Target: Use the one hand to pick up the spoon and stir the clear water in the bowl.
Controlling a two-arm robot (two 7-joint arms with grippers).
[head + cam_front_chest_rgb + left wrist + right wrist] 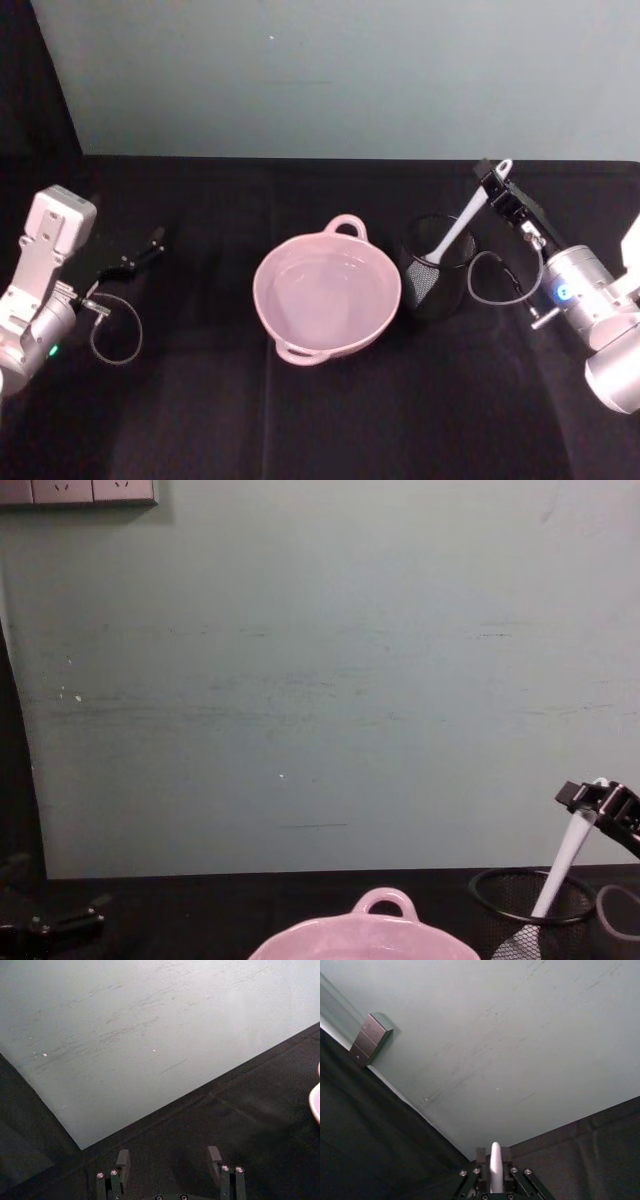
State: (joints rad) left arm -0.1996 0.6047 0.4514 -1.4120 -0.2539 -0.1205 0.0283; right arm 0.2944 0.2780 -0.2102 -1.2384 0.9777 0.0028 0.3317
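Note:
The pale pink bowl (262, 300) sits at the table's centre, with clear water (325, 290) barely visible inside. Its loop handle shows in the chest view (385, 904). The white spoon (462, 222) leans in the black mesh cup (437, 285) to the bowl's right, blade down inside the cup. My right gripper (492, 185) is shut on the top of the spoon's handle (495, 1165), above and behind the cup (520, 905). The spoon (565, 865) slants up to the gripper (592, 798). My left gripper (145, 248) rests open at the far left, nothing between its fingers (122, 1160).
A pale green wall stands behind the black-clothed table. A wall socket (370, 1039) is mounted on it. Cables loop beside each wrist (495, 280). An edge of the bowl (316, 1100) shows in the left wrist view.

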